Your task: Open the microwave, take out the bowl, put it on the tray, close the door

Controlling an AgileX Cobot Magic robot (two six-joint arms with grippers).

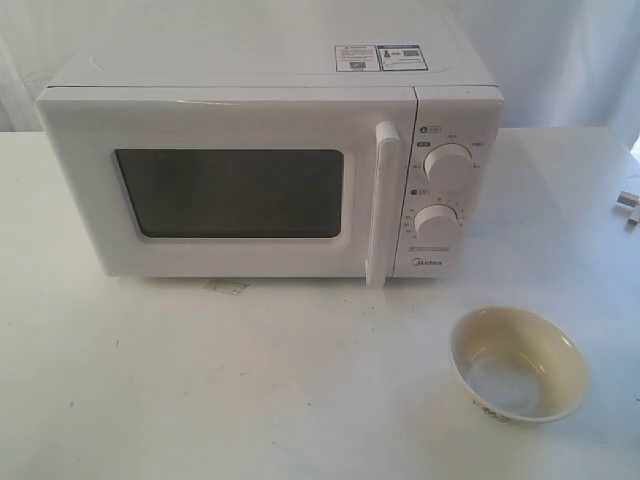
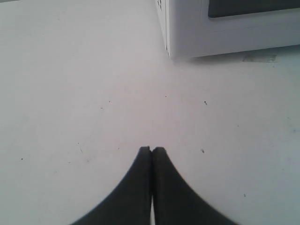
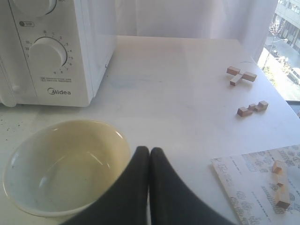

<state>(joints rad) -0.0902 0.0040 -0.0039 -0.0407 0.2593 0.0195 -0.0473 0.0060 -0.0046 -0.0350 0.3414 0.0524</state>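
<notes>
evidently neither needs a grip now: the right pincer, tips together, has the bowl just beside it on the table; the left pincer, also together, faces the microwave, door shut.

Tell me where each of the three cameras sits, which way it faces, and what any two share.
Exterior: in front of and above the microwave, facing its door; bowl on the table; no robot part shows.
Left wrist: low over the table, facing the microwave's lower corner; left jaws shut.
Right wrist: above the bowl, facing the knob panel and wooden blocks; right jaws shut.
Shared: exterior and right wrist both show bowl and knob panel.
</notes>
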